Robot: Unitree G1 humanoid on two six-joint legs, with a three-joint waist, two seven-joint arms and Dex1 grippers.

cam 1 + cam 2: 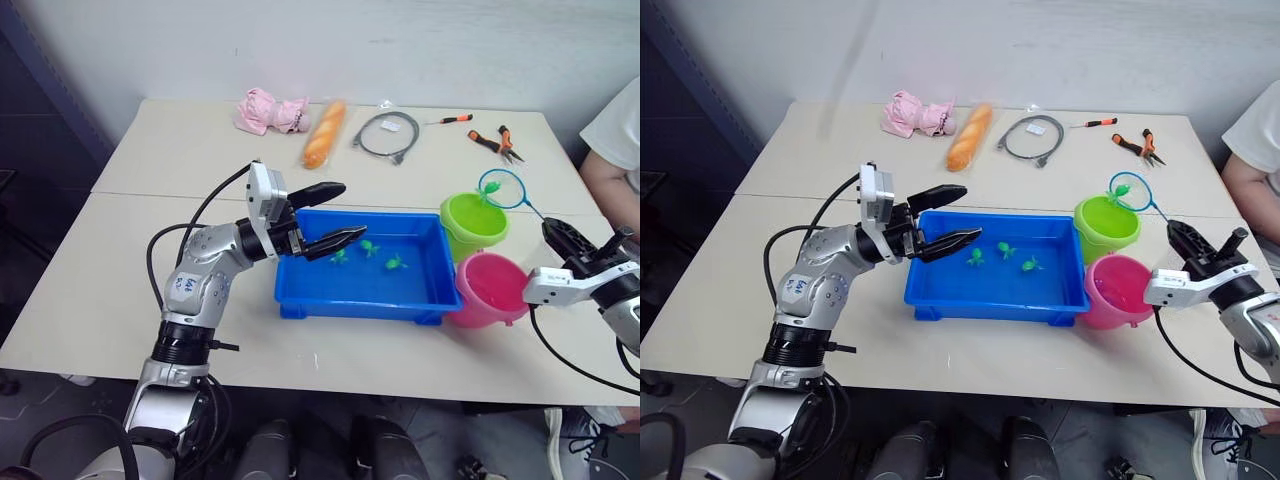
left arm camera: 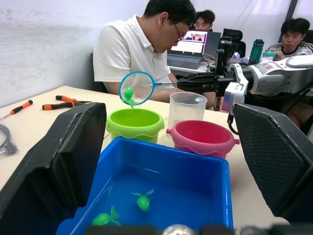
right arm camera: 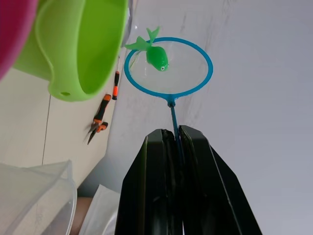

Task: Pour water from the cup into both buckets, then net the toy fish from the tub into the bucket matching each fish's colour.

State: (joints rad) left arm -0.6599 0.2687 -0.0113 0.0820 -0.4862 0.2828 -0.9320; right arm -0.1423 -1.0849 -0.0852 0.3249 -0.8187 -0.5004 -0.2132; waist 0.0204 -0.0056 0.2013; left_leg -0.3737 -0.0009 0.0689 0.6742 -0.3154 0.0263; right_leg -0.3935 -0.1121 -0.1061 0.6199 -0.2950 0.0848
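Note:
The blue tub (image 1: 340, 305) holds water and three green toy fish (image 1: 370, 247). My left gripper (image 1: 355, 209) stands open over the tub's left rim, holding nothing. To the right of the tub are the lime green bucket (image 1: 475, 235) and, nearer to me, the pink bucket (image 1: 485, 312). My right gripper (image 3: 172, 133) is shut on the thin handle of the net (image 1: 503, 188). The blue hoop hangs above the green bucket's far edge with one green fish (image 3: 157, 56) in it. The clear cup (image 2: 187, 108) stands to the right of the buckets.
At the table's far side lie a pink soft toy (image 1: 268, 110), a bread loaf (image 1: 324, 133), a grey coiled cable (image 1: 387, 135), a screwdriver (image 1: 452, 119) and orange-handled pliers (image 1: 497, 142). A person in a white shirt (image 1: 615, 150) sits at the right edge.

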